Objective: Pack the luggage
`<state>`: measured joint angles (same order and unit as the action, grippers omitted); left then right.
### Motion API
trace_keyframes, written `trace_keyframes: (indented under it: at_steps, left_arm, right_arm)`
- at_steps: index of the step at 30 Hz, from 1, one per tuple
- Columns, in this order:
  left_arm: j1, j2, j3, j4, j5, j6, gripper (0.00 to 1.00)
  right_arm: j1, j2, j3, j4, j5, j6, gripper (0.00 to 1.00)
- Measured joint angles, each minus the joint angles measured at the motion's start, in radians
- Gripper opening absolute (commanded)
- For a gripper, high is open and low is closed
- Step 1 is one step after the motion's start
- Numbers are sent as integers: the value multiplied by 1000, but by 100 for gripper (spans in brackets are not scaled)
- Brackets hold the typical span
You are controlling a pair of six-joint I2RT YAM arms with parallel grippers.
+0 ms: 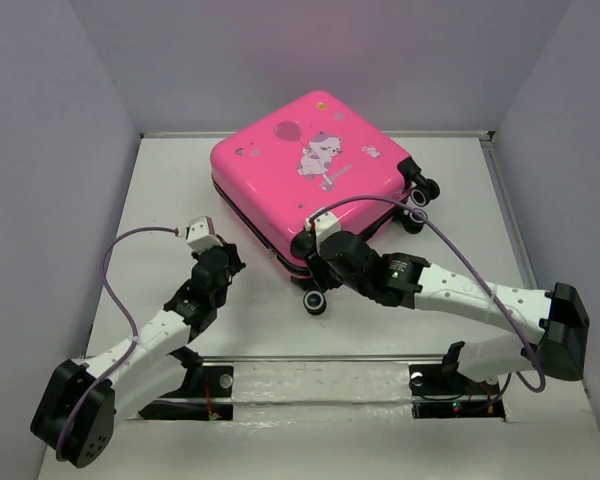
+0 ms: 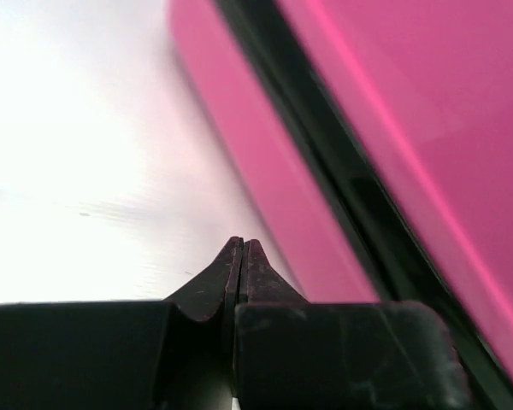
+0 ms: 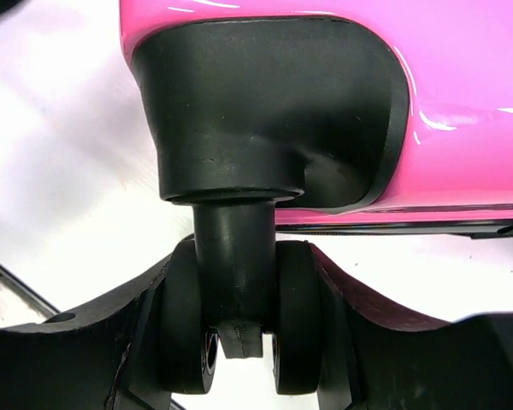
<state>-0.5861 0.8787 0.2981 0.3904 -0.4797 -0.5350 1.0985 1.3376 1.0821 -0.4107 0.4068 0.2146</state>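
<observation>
The luggage (image 1: 310,160) is a hot-pink hard-shell suitcase with a cartoon print. It lies flat and closed at the back middle of the white table. My right gripper (image 1: 312,252) is at its near corner. In the right wrist view the right gripper (image 3: 244,256) is shut on a black twin caster wheel (image 3: 295,316) under the pink shell (image 3: 462,68). My left gripper (image 1: 236,264) is shut and empty, just left of the suitcase's near-left side. In the left wrist view its tips (image 2: 242,243) meet beside the pink shell (image 2: 462,128) and its black seam (image 2: 359,188).
Another caster wheel (image 1: 315,302) sticks out below the right gripper. Two more wheels (image 1: 423,192) are at the suitcase's right corner. Grey walls (image 1: 50,200) enclose the table on the left, back and right. The arm bases sit along the near edge (image 1: 310,385).
</observation>
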Motion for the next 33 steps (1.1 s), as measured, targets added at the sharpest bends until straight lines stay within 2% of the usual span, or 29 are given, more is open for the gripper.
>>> trace_keyframes:
  at_steps: [3, 6, 9, 10, 12, 15, 16, 17, 18, 19, 22, 26, 29, 33]
  left_arm:
    - [96, 26, 3, -13, 1, -27, 6]
    - [124, 49, 20, -15, 11, -56, 6]
    - [123, 5, 36, -18, 55, -78, 25]
    - [123, -31, 38, -24, 78, -87, 38]
    - [123, -138, 50, -42, 115, -94, 51]
    - [123, -261, 101, -91, 166, -101, 75]
    - [123, -307, 134, -127, 188, -101, 80]
    - [123, -344, 164, -150, 202, -97, 84]
    - [123, -374, 188, -169, 216, -97, 89]
    - [123, -414, 225, -198, 230, -97, 99]
    - [123, -466, 310, -249, 261, -82, 99]
    - [123, -454, 437, -317, 301, -50, 99]
    - [123, -428, 497, -373, 342, -25, 99]
    - [123, -418, 525, -422, 392, 0, 99]
  right_arm:
    - [0, -29, -23, -7, -26, 2, 7]
    - [0, -30, -33, 5, -48, 1, 7]
    - [3, -28, -34, 20, -70, 0, 7]
    - [8, -27, -35, 24, -79, 0, 7]
    - [24, -20, -35, 41, -86, 0, 7]
    - [51, -2, -34, 76, -88, 4, 8]
    - [62, 4, -32, 83, -83, 7, 13]
    - [80, 15, -27, 88, -70, 8, 39]
    - [97, 27, -18, 89, -57, 11, 57]
    - [119, 46, -2, 89, -41, 25, 99]
    - [158, 71, 27, 83, -12, 47, 100]
    - [197, 56, 66, 71, 33, 32, 100]
    - [199, -43, 67, 46, 72, 24, 100]
    - [198, -290, 66, 44, 111, 11, 100]
